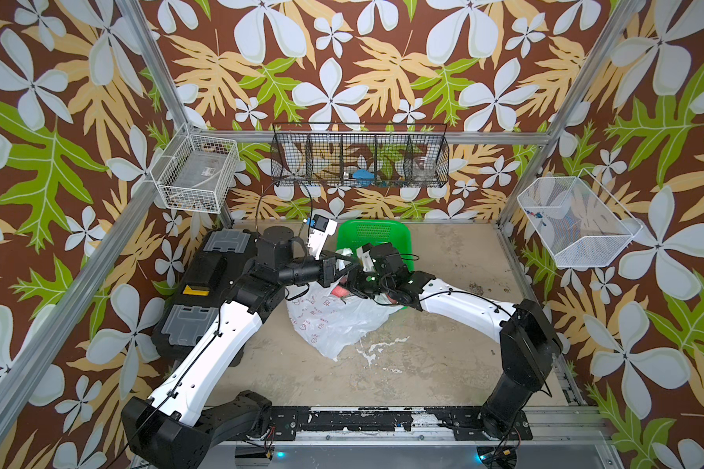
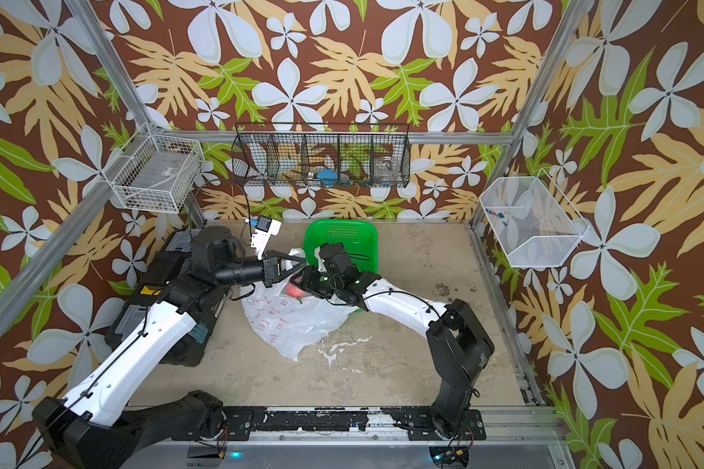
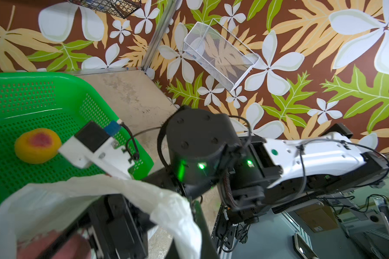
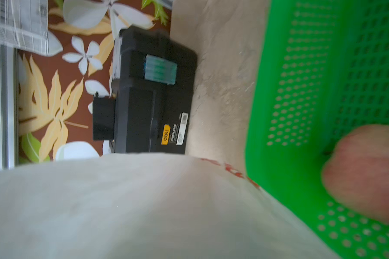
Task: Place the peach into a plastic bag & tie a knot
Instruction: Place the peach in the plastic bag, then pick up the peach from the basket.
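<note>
Thin, translucent white plastic bag (image 1: 334,320) with small red printed icons lies crumpled on the stained grey counter (image 1: 444,345). Its mouth is turned to the far side, where it meets the near rim of the green perforated plastic basket (image 1: 376,234). My left claw (image 1: 350,264) is clenched on a strip of the bag's rim and holds it lifted, so the mouth gapes. My right claw (image 1: 352,284) hangs over that opening, just beside the left one, with the round pink-red peach (image 2: 294,289) right under it at the bag's mouth. Whether the right claw is grasping the peach or has let go I cannot tell: its fingers are lost in the dark bulk of the arm in both top views, and the right wrist view is blurred. A second fruit (image 3: 37,145), yellow-orange with a red patch, lies on the basket's floor, apart from all this.

My reading: the bagging step is nearly done but not settled, since the peach looks to sit at the opening, not deep inside. The knot is all still to do: I see no bunched or tied strips anywhere, and both claws will have to gather the loops
</note>
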`<state>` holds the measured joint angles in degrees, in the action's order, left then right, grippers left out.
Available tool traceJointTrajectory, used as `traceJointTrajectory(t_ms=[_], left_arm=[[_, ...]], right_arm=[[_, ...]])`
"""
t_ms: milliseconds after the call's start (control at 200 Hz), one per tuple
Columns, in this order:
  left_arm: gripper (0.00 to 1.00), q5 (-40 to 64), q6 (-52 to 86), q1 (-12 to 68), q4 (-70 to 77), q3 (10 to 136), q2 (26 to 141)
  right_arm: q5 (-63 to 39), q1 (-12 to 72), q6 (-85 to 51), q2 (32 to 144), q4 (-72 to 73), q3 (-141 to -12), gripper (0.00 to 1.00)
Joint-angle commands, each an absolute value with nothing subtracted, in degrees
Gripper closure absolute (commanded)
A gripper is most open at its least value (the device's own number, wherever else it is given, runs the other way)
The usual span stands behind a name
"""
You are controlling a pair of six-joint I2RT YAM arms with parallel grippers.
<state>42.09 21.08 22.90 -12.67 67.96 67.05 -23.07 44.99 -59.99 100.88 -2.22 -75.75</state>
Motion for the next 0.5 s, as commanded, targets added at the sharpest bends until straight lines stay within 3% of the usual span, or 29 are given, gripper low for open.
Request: traceJointTrajectory(t_ms=[0,90,190,350,495], left_arm=[[1.00,37.53,20.98,22.14,-13.06,69.18,66.37],[1.00,34.63,23.59,19.51,-14.41,69.25,65.58],[1.00,31.64,24.33,16.12,-18.82,68.60,64.94],[1.00,27.35,25.22,10.73,-24.74,64.39,62.89],[1.00,19.28,21.94,9.27,-32.00,64.77,61.74]], right_arm=[[-22.87,45.34,-53.88,102.44,-9.88,-77.80,0.34],[-24.02,44.85,-49.93,101.65,-11.99,-79.10,0.22],[-22.71,44.02,-43.33,100.39,-17.70,-83.71,0.18],[-21.93,40.32,-35.43,97.55,-24.85,-90.42,0.23],[-18.38,31.94,-33.39,96.81,-23.52,-89.00,0.28]])
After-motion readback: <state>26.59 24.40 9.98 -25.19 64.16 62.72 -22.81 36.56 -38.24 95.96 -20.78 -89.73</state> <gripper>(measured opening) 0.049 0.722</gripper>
